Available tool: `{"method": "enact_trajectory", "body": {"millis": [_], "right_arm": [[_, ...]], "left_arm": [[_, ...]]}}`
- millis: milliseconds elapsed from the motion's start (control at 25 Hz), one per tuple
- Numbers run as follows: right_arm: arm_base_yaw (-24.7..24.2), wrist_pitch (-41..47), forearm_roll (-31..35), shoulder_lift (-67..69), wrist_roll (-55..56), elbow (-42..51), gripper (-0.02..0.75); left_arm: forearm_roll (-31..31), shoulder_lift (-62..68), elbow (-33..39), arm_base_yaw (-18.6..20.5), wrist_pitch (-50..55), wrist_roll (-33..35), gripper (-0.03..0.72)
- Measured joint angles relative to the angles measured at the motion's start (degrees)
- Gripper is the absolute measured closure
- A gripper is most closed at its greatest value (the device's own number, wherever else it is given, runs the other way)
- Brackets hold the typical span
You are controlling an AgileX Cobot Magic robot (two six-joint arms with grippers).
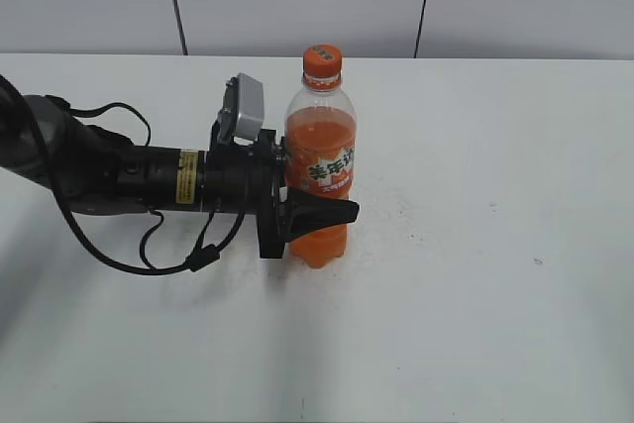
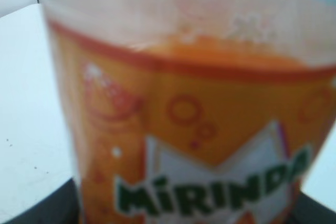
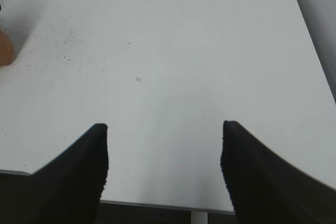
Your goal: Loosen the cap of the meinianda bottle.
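Note:
The meinianda bottle [image 1: 320, 160] stands upright on the white table, with orange drink and an orange-green label. Its orange cap [image 1: 322, 60] sits on the neck, free of any gripper. My left gripper [image 1: 325, 211] comes in from the left and is shut on the bottle's lower body, with one black finger across its front. In the left wrist view the bottle's label [image 2: 184, 129] fills the frame, with dark finger parts at the bottom corners. My right gripper [image 3: 165, 127] is open and empty over bare table. It is out of the exterior view.
The white table [image 1: 495, 245] extends around the bottle, with a grey panelled wall behind. The left arm and its cables [image 1: 119, 180] lie low across the table's left side. The table's near edge [image 3: 157, 204] shows under the right gripper. An orange blur [image 3: 4, 45] sits at that view's left edge.

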Motion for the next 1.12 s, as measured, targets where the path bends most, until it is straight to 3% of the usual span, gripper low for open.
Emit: {"method": "enact_trajectory", "body": {"millis": [1120], "right_arm": [[0.0,0.0,0.0,0.0,0.0,0.0,0.230]], "left_arm": [[0.6,0.5,0.0,0.0,-1.3,1.1,0.273]]}}
